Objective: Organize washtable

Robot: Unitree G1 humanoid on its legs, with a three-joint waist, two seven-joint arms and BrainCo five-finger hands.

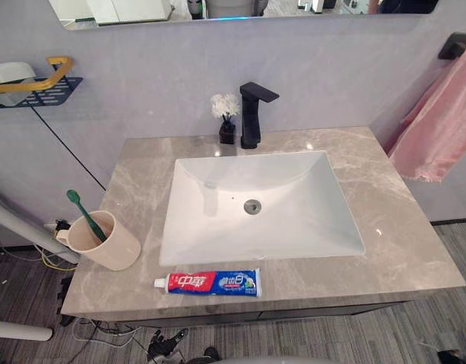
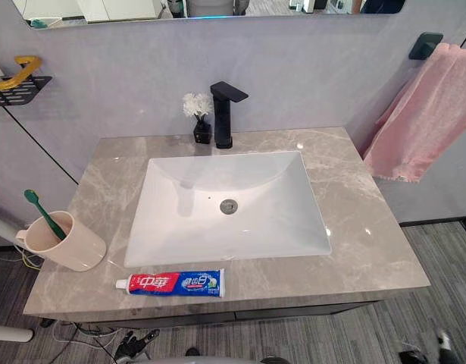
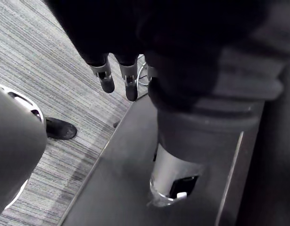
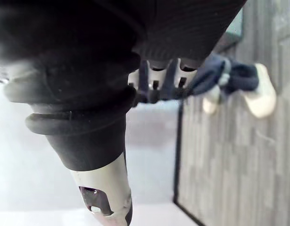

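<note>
The surface point(image 1: 414, 250) is a grey veined stone top with a white rectangular sink point(image 1: 217, 220) set into its middle and a round drain point(image 1: 252, 205) in the basin floor. At the back edge, behind the sink, stands a black faucet point(image 1: 251, 114), and just beside it on the left sits a small dark vase point(image 1: 227, 133) with white flowers.

A beige cup point(image 1: 115, 246) sits at the front left corner with a green toothbrush point(image 1: 85, 214) leaning inside it, head up. A toothpaste tube point(image 1: 210, 283) (red and blue, white cap pointing left) lies flat along the front edge, between the sink and the rim.

The grey wall point(image 1: 331, 83) behind carries a mirror point(image 1: 142, 9) along the top. A black wire shelf point(image 1: 43, 91) with a yellow rail hangs on the left, and a pink towel point(image 1: 437, 129) hangs from a dark hook point(image 1: 454, 44) on the right. The floor point(image 2: 414, 326) is grey striped carpet.

The left hand point(image 3: 182, 108) hangs over the carpet beside a dark panel. Its fingers point(image 3: 130, 87) are straight and relaxed, holding nothing. The right hand point(image 4: 107, 186) hangs near the floor with a person's shoe point(image 4: 239, 80) beyond it, and it is wide open.
</note>
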